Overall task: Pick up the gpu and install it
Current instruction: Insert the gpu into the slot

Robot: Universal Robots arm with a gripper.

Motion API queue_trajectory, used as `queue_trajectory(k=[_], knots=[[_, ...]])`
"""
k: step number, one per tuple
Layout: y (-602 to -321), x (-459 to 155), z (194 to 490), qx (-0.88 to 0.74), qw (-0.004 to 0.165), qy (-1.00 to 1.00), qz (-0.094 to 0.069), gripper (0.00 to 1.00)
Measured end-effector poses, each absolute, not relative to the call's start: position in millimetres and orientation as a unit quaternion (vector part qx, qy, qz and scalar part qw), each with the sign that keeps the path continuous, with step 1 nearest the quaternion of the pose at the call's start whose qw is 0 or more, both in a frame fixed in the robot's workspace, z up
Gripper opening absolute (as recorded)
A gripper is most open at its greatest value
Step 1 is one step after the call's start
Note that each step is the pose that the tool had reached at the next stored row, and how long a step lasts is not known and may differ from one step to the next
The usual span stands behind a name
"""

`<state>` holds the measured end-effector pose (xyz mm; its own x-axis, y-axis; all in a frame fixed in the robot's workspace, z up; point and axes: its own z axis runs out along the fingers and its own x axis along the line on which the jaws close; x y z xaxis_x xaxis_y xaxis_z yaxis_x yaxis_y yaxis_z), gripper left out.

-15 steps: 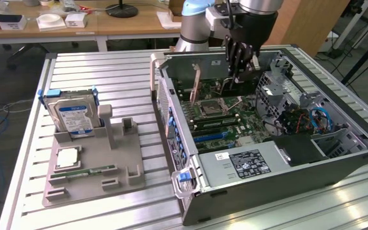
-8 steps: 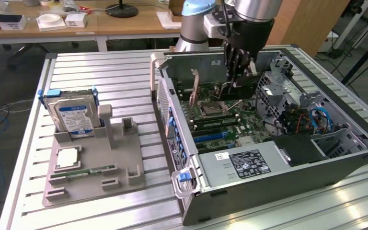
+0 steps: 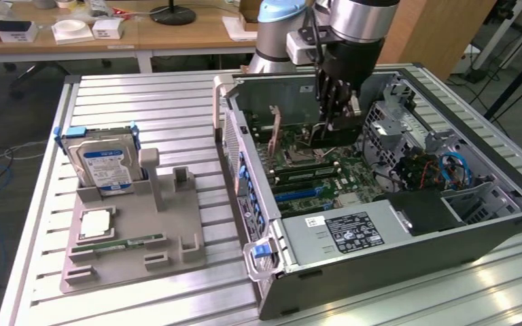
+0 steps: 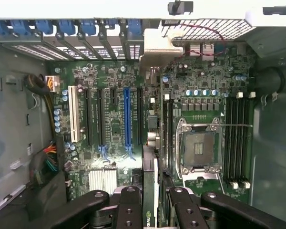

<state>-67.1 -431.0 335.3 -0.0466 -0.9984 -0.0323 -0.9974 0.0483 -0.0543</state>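
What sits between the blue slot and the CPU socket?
The gpu, held edge-on by the gripper, hangs between the blue slot and the CPU socket; the wrist view shows it.

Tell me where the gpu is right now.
The gpu stands on edge between the gripper fingers, inside the open computer case, above the motherboard's expansion slots, beside the CPU socket.

a grey parts holder lies on the slatted metal table toward the exterior view's left, carrying a blue-labelled hard drive, a cpu and a green memory stick.
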Motion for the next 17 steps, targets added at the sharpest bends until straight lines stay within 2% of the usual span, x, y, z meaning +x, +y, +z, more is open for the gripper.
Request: queue_trajectory(k=[17], knots=[[-431,-77,308,-0.691,0.032,0.722,-0.010,0.26]])
